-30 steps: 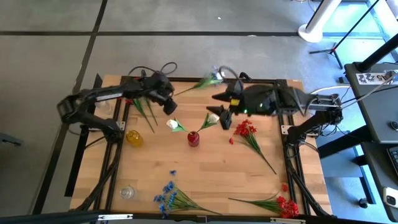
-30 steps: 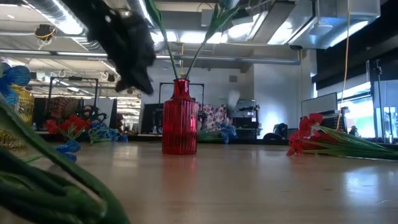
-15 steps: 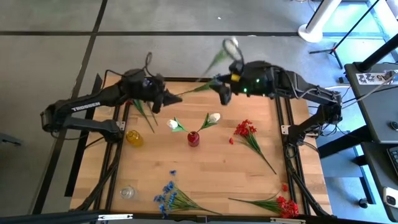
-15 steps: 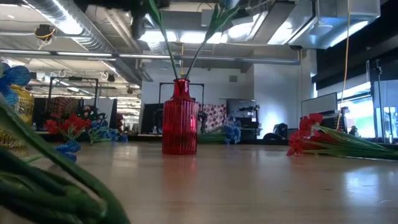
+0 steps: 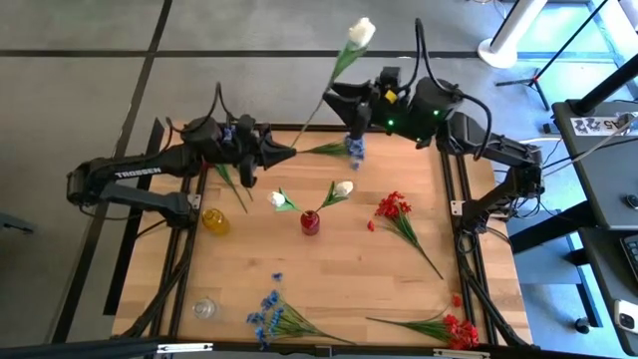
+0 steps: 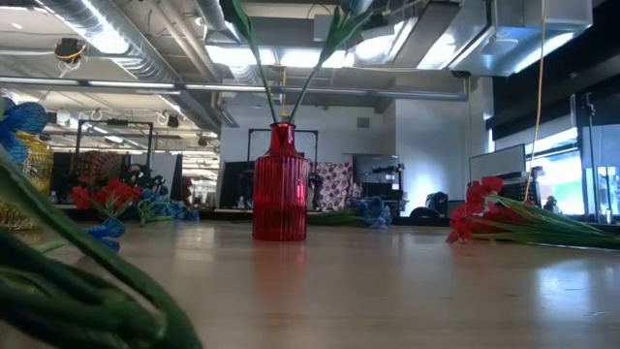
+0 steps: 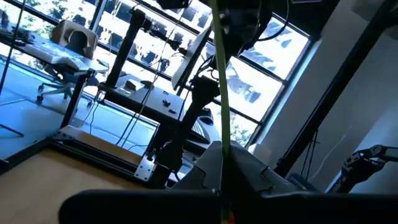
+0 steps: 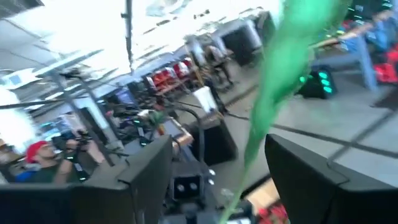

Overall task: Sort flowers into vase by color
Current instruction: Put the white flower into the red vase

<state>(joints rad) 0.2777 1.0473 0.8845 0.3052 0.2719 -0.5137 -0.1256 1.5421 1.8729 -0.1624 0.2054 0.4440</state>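
Pale planked wooden table [image 5: 329, 269], smooth, matte, in a black metal frame.

Left gripper [image 5: 289, 152], at 11 o'clock from table centre, is pinched tight on the base of a thin green stem; that white tulip-like flower [image 5: 361, 31] rises slanting toward 1 o'clock, its bloom out past the table's far edge. In the left wrist view the stem [image 7: 219, 93] runs straight up between the dark fingers.

Right gripper [image 5: 349, 122], at 12 o'clock, stands wide around the same stem without gripping it; a broad green leaf [image 8: 280, 81] passes between its fingers.

Ribbed red glass vase [image 6: 280, 184], bottle-shaped, at centre, holds two white tulips [image 5: 342, 187].

Loose on the table: red clustered sprigs [image 5: 395, 209] at 3 o'clock, more red sprigs [image 5: 454, 327] at 5 o'clock, blue sprigs [image 5: 267, 314] at 7 o'clock, yellow vase [image 5: 214, 220] at 9 o'clock.
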